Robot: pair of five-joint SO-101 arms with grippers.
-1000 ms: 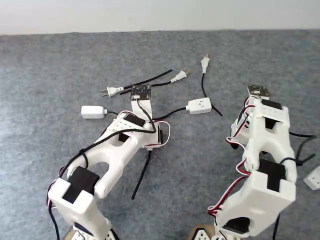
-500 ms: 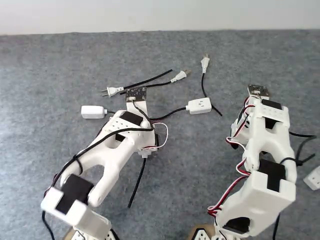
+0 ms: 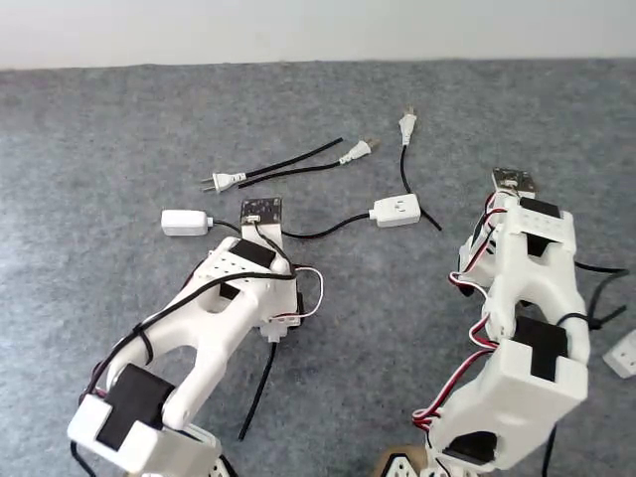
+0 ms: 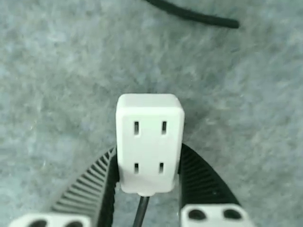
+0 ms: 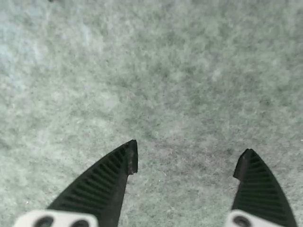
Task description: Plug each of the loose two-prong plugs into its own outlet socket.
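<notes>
Held socket (image 4: 149,137): clamped by its side walls in the left pincer (image 4: 147,158), slots kept uncovered, to the left of the middle socket (image 3: 396,210).
Handling: judged light, rigid and smooth; the sides are best gripped, and the cord may tug.
Right pincer (image 5: 189,153): spread wide, nothing held, right of the middle socket.
Plugs: three lie beyond the middle socket, first plug (image 3: 406,124), second plug (image 3: 356,152), third plug (image 3: 221,182).
Obstacles: black cords (image 3: 298,159) lie close together there; a side socket (image 3: 186,222) lies far left on the worktop (image 3: 99,129).
</notes>
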